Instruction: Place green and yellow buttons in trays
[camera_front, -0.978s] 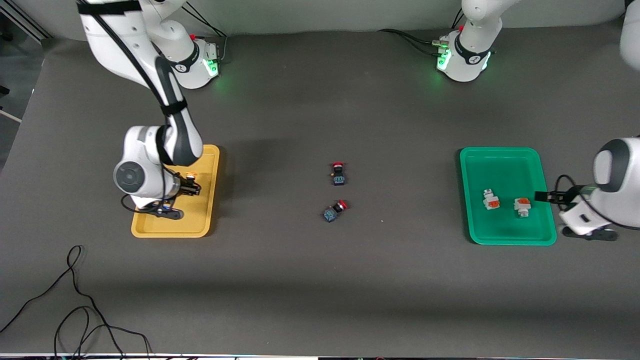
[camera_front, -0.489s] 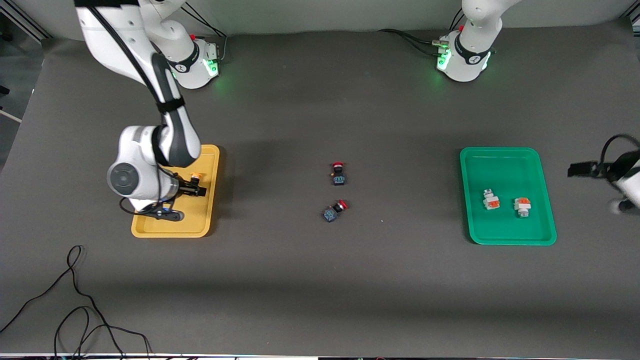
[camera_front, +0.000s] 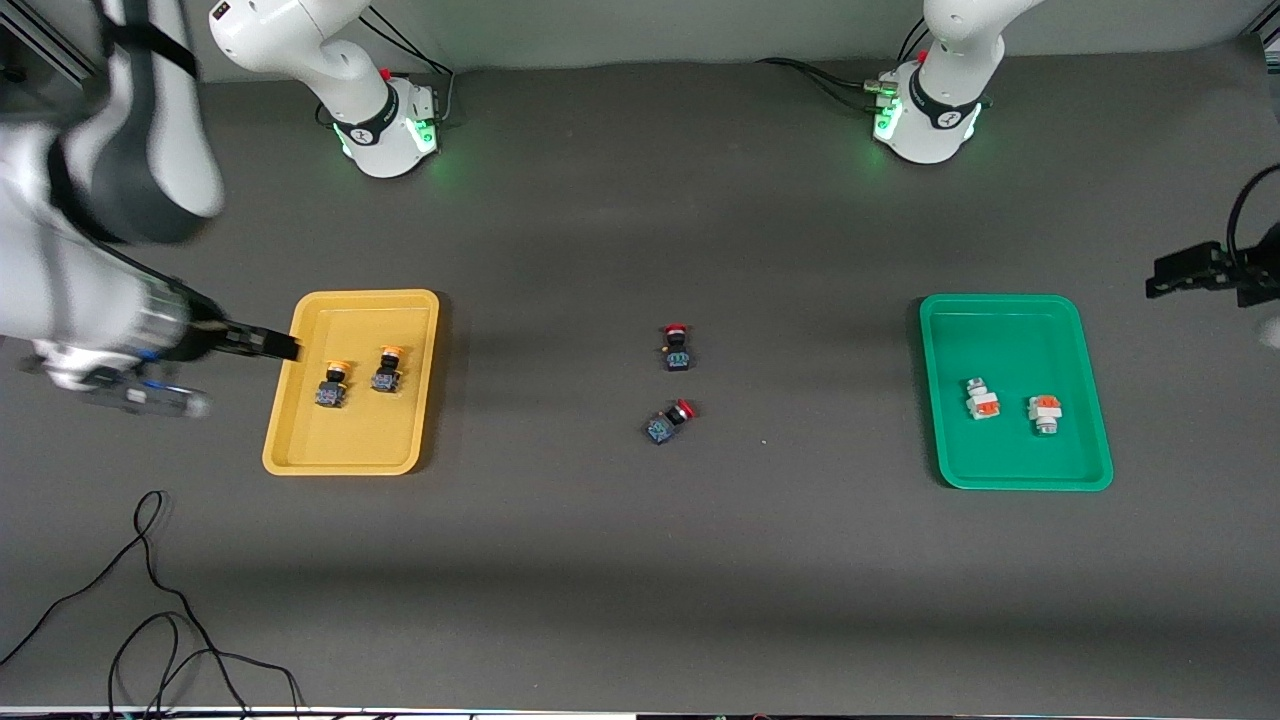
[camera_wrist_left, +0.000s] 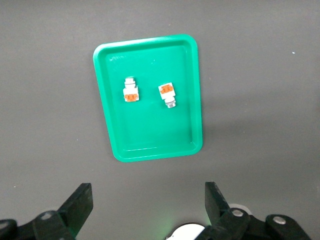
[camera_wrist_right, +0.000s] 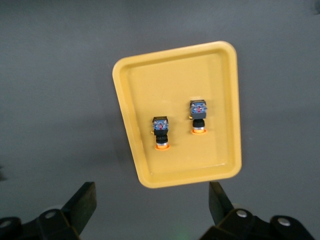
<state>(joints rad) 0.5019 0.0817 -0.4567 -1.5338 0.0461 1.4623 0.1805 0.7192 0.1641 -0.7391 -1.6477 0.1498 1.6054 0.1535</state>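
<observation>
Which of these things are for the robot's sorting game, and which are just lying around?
For the game:
yellow tray with two yellow-capped buttons in it
green tray with two white-grey buttons in it
left pincer and right pincer, both open

Just lying around:
two red-capped buttons mid-table
black cable

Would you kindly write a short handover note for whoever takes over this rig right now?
Right gripper: open, empty, at the yellow tray's outer edge.
Left gripper: open, empty, above the table past the green tray.
Yellow-capped buttons: both in the yellow tray.
White-grey buttons: both in the green tray.
Red-capped switches: mid-table, not part of the job.
Done: all four placed. Left: nothing apparent.
</observation>
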